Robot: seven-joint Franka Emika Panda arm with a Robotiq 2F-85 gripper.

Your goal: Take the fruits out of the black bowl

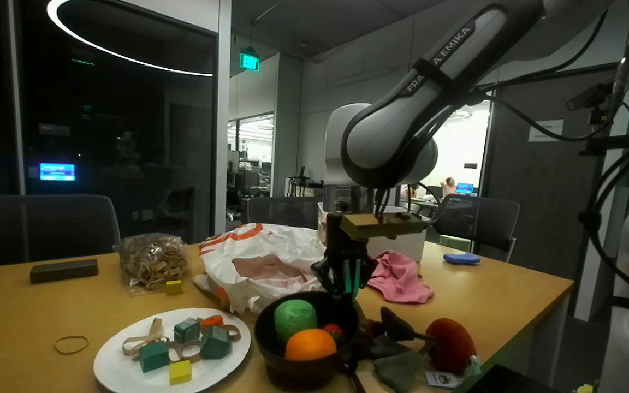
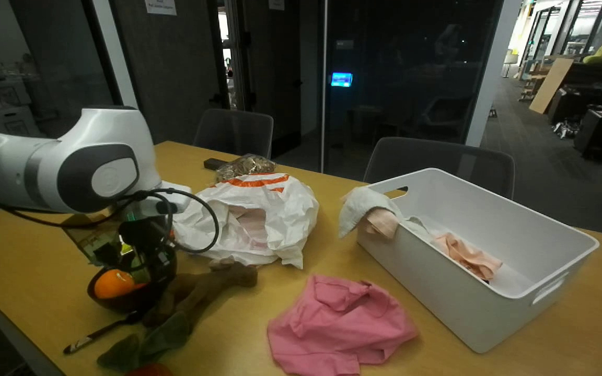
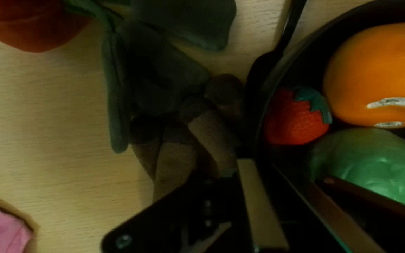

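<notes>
over tan wooden table (image 3: 47, 123), black claw (image 1: 351, 292) pinched on rim of dark bowl that holds round green fruit (image 3: 371, 158).

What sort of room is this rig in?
Probably an office meeting room: dark-backed chairs stand by a wood-toned table, a large dark glass panel lines one side, and a lit green exit sign hangs overhead.
</notes>
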